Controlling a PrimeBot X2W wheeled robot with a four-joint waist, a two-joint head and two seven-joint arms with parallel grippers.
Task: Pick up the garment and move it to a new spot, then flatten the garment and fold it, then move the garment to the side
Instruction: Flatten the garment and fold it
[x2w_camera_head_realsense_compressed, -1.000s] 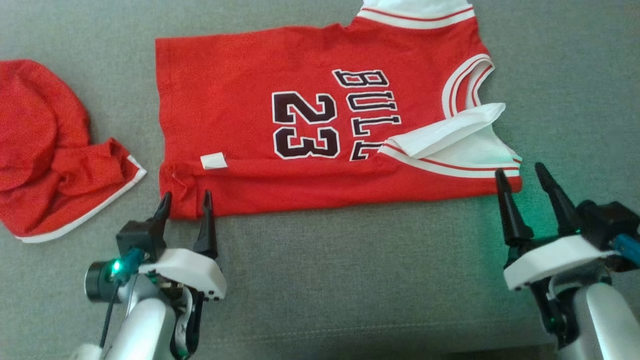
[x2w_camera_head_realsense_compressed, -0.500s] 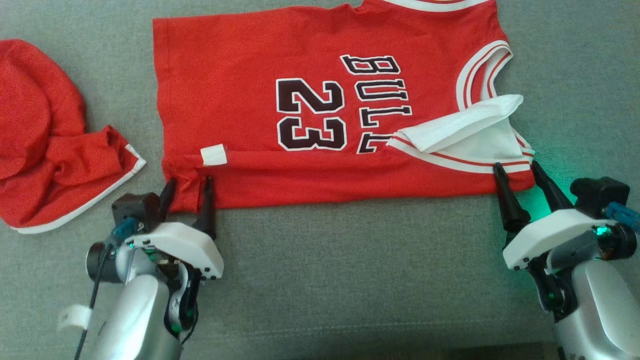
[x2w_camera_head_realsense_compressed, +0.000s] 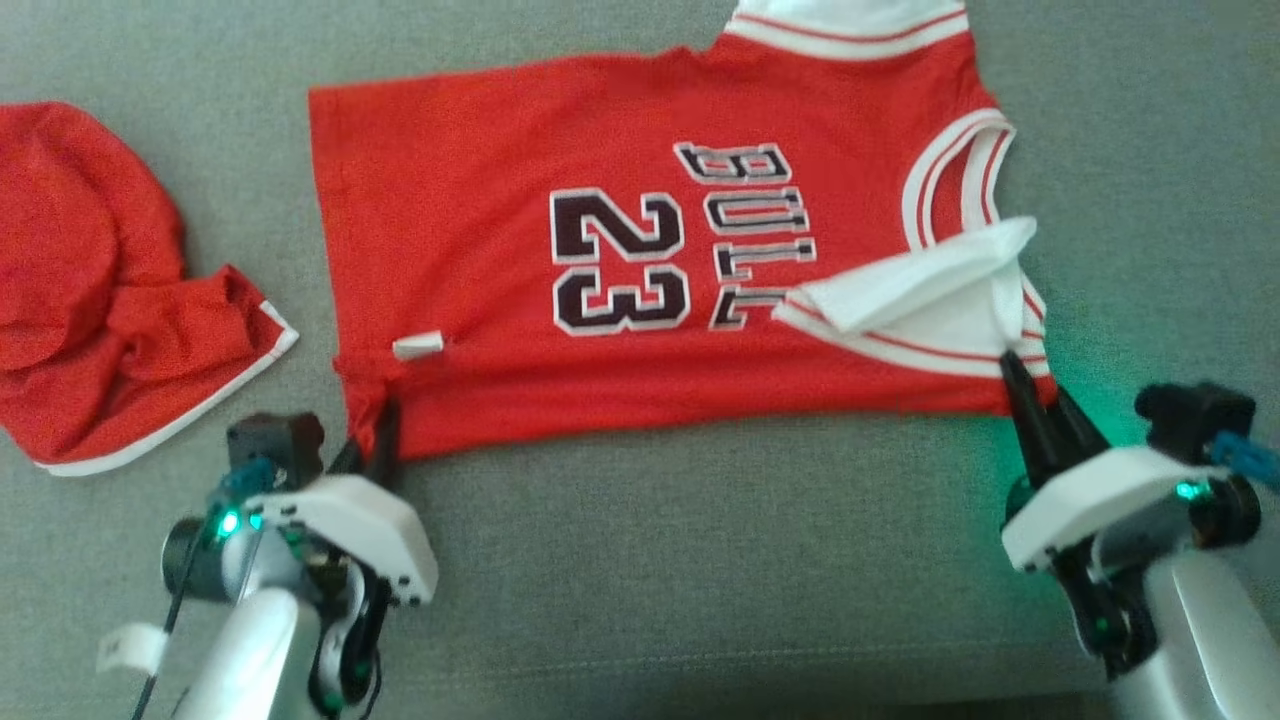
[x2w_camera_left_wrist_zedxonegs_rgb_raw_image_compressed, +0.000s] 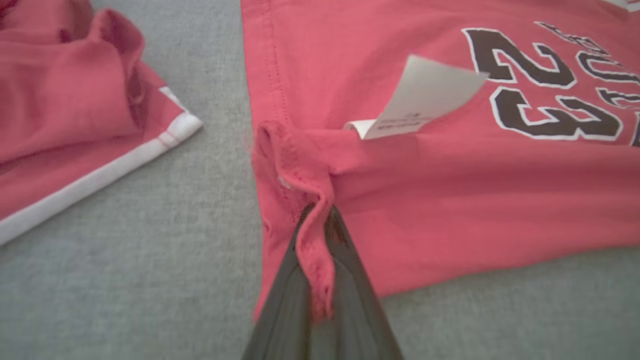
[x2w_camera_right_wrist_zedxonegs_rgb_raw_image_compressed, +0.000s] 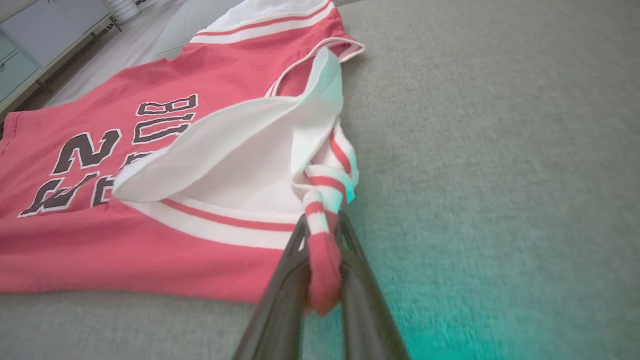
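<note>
A grey fabric surface (x2w_camera_head_realsense_compressed: 700, 560) is carrying the red sleeveless basketball jersey (x2w_camera_head_realsense_compressed: 470, 210), its far shoulder running off the top edge. The left gripper (x2w_camera_head_realsense_compressed: 378, 432) is pinching its hem corner, the right gripper (x2w_camera_head_realsense_compressed: 1020, 375) its striped strap. A turned-over white flap (x2w_camera_head_realsense_compressed: 910, 285) is hiding some lettering (x2w_camera_head_realsense_compressed: 745, 235).

We have the jersey (x2w_camera_head_realsense_compressed: 480, 200) flat on the upholstered surface (x2w_camera_head_realsense_compressed: 700, 560), hem to our left, neck to our right. Crumpled garment (x2w_camera_head_realsense_compressed: 100, 290) lies apart, further left. Left gripper (x2w_camera_head_realsense_compressed: 378, 425) at the near hem corner, right gripper (x2w_camera_head_realsense_compressed: 1012, 368) at the near shoulder strap.
</note>
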